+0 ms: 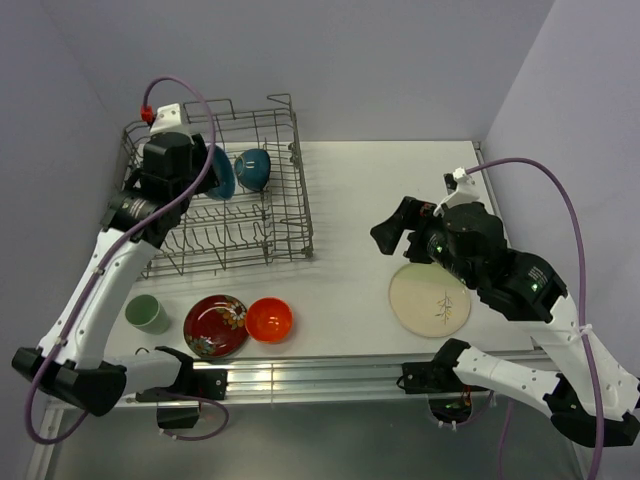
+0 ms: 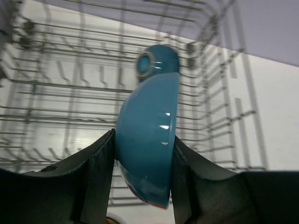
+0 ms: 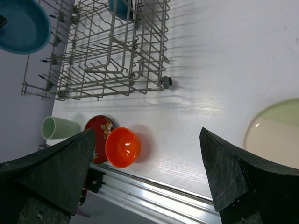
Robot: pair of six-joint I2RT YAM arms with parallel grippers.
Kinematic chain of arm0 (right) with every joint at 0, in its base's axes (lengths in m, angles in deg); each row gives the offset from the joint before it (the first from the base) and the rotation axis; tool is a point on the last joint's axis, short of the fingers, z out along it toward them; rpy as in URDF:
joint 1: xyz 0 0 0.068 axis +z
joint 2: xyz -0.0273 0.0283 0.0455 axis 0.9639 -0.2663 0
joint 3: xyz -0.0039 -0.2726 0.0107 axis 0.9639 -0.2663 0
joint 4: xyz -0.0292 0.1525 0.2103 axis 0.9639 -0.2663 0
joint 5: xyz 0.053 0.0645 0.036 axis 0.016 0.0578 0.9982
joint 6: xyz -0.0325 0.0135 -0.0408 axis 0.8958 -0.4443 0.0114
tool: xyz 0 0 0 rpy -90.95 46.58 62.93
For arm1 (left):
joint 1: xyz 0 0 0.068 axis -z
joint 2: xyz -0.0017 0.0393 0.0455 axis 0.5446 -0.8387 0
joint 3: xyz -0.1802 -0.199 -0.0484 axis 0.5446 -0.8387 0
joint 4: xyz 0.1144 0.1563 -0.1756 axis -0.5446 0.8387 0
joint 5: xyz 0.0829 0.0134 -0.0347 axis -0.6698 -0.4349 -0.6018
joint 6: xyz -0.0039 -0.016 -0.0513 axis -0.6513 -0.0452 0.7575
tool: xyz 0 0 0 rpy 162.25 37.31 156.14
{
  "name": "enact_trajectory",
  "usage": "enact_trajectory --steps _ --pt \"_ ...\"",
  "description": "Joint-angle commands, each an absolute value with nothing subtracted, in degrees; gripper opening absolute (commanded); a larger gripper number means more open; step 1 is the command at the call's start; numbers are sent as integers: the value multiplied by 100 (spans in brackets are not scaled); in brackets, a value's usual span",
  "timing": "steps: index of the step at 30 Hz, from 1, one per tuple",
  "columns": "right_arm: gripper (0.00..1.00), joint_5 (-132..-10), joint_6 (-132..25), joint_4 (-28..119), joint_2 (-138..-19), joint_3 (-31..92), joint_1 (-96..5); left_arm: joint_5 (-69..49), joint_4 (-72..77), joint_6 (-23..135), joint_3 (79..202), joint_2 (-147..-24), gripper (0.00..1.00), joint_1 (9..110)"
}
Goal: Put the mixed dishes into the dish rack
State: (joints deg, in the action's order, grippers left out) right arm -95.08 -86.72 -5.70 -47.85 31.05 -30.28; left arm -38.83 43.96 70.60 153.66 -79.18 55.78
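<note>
Left fingers (image 2: 96, 177) were clamped on the teal bowl (image 2: 147, 135), one against the outer wall, the other on the rim side. The bowl was held on edge, high over the rear half of the dish rack (image 1: 300, 215). The small blue bowl (image 2: 156, 59) already stood on edge in the rack just behind it; the two did not touch. The step in hand looked like seating the teal bowl between tines. To do it well: lower straight, keep it on edge, let the rim settle into a tine gap short of the blue bowl, and release only once the wires carry it. Right fingers (image 3: 51, 172) were spread wide, holding nothing, above the worktop (image 1: 350, 190) near the cream plate (image 1: 430, 300). Pale green cup (image 1: 146, 313), red floral bowl (image 1: 215, 325) and orange bowl (image 1: 268, 319) sat at the worktop's near left, not yet loaded.
</note>
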Motion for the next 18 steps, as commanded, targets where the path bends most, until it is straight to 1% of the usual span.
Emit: enact_trajectory --steps 1,6,9,11,15,18 --pt "100 -9750 -8512 -673 -4778 2894 -3087 -4966 4074 6386 15562 -8209 0 5524" --pt "100 -9724 -8459 -629 -4663 2614 -3114 -5765 3704 5876 15807 -9000 0 5488" --pt "100 -9732 -8441 -603 -4567 2411 -3140 -6109 3564 5840 15966 -9343 0 5401" --pt "100 -9759 -8441 -585 -4505 2253 -3166 -6136 3484 5840 16080 -9511 0 5313" --pt "100 -9724 -8398 -585 -4426 2086 -3333 -5706 3431 6111 16185 -9634 0 5014" --pt "100 -9619 -8310 -576 -4408 2059 -3456 -5845 3186 6086 16107 -9660 0 4943"
